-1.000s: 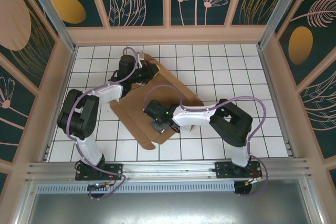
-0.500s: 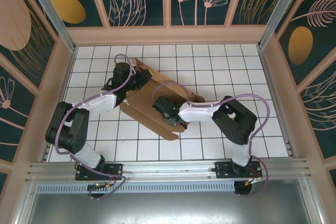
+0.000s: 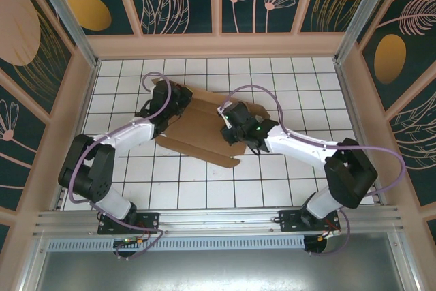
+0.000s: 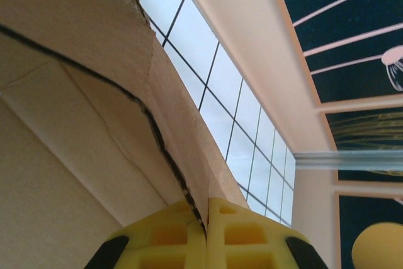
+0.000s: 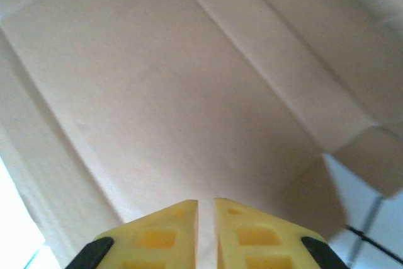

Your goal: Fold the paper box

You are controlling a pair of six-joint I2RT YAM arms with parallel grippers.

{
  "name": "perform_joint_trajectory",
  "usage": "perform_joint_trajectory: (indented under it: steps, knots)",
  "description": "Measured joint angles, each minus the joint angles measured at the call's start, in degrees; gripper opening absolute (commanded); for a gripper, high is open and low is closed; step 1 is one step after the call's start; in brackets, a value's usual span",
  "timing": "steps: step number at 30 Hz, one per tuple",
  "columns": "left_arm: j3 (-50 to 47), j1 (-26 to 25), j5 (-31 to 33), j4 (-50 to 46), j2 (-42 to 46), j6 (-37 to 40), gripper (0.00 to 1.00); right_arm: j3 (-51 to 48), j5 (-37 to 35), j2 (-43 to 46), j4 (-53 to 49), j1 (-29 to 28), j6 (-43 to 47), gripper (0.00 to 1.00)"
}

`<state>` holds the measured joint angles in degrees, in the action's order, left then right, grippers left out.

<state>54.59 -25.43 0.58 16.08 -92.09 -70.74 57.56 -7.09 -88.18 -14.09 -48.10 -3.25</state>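
Here, mid-fold, the plain brown cardboard paper box (image 3: 197,127) lies partly creased on the white gridded desk (image 3: 293,80), its far-left edge pinched by the closed left gripper (image 4: 206,205), while the right gripper (image 5: 206,203), barely parted and empty, probably needs to press the next flap over.

Both my arms, left arm (image 3: 129,134) and right arm (image 3: 300,146): white link shells, black joint housings, black bases (image 3: 128,221). Purple cable (image 3: 252,87) loops along each. Green LED (image 3: 258,127) lit near right wrist. Jaws: yellow pads (image 4: 245,237), moulded square pockets, black outer corners.
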Motion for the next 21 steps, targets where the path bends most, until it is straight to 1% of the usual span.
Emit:
perform_joint_trajectory:
  steps: [5,11,18,21]
  knots:
    - [3.7,-1.4,4.1,-1.7,-2.6,-3.1,0.00,2.8,5.1,-8.6,1.2,-1.8,-4.5,0.09]
    - [7.2,-1.7,8.8,-6.2,-3.3,-4.7,0.00,3.6,7.1,-16.5,0.8,-2.8,-6.8,0.06]
    - [8.5,-1.9,13.0,-10.2,-3.3,-6.2,0.00,3.3,7.2,-17.1,0.0,-2.5,-7.9,0.02]
    - [9.0,-2.6,14.6,-12.1,-3.2,-7.5,0.00,1.9,7.2,-16.0,0.2,-2.2,-7.9,0.00]
